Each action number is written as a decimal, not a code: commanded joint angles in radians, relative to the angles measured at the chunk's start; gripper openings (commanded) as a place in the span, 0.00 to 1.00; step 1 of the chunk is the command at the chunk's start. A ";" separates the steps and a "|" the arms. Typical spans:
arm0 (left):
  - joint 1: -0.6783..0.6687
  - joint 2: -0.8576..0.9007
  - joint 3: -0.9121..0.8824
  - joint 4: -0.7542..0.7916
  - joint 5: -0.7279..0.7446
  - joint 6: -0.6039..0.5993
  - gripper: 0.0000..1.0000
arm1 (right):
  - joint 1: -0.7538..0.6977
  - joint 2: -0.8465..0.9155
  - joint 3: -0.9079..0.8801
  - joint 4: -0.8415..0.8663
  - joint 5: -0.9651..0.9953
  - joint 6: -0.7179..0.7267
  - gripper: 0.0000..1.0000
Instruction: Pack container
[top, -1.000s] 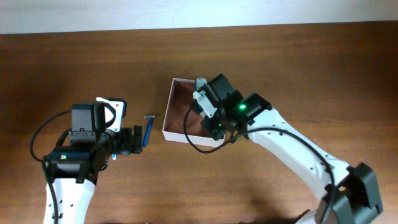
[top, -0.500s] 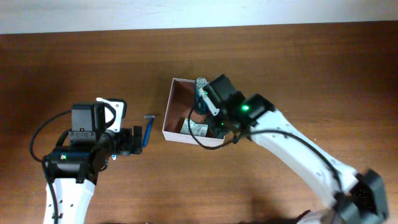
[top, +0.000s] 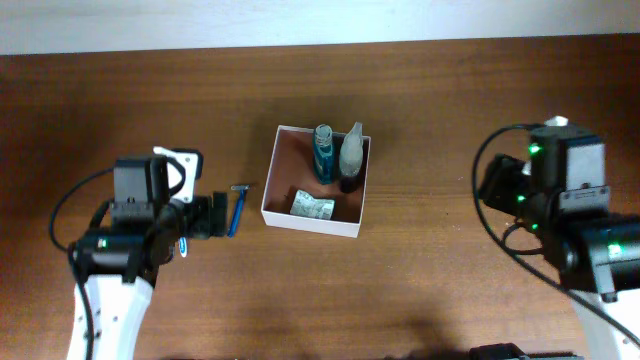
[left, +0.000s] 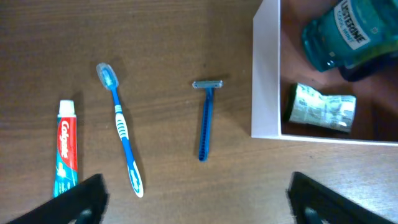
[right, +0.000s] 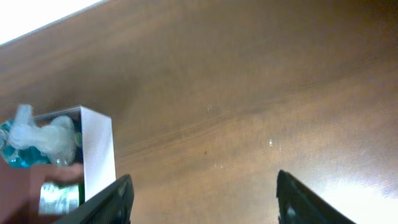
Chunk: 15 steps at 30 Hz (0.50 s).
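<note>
Likely next pick, the razor: left tool is nearer.
We note the razor (left: 205, 121) on the surface, long axis up-down in frame, between the spread, empty left tool (top: 207, 220) and the container (top: 288, 165) at overhead centre. The right tool (top: 497, 186), also spread, sits well apart at right.

Holds the left gripper (top: 210, 217) high above the table on the left side, pointing right, fingers (left: 87, 196) spread wide with nothing between. Holds the right gripper (top: 492, 188) far out on the right side, pointing left, likewise spread wide and empty. Bends the left arm (top: 105, 305) and the right arm (top: 608, 312) back toward the near edge.
</note>
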 joint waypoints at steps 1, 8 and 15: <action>-0.002 0.163 0.078 0.006 -0.067 -0.024 0.79 | -0.178 0.014 -0.044 -0.035 -0.246 -0.127 0.65; -0.066 0.441 0.136 0.067 -0.072 -0.024 0.25 | -0.261 0.055 -0.076 -0.075 -0.267 -0.172 0.65; -0.204 0.586 0.136 0.135 -0.072 -0.024 0.24 | -0.261 0.070 -0.076 -0.077 -0.267 -0.172 0.65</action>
